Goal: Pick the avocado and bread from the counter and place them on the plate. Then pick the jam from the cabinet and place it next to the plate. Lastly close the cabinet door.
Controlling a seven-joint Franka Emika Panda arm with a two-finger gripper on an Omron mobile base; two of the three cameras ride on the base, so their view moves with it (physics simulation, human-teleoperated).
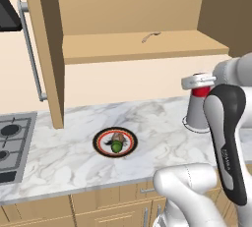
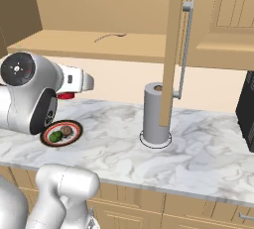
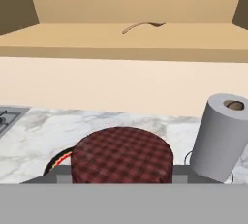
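End effector (image 1: 197, 81): we see it clamped on the jam (image 3: 122, 154).
Risk: we judge the jam could clip the plate (image 1: 101, 148) at its 3 o'clock if set down too close.

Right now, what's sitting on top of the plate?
The green avocado and the brown bread sit together on the plate. They cover part of its light middle.

Counter (image 1: 74, 157), veined marble: plate (image 1: 102, 138) left of the grey paper-towel roll (image 2: 156, 115); hob (image 1: 12, 142) further left.
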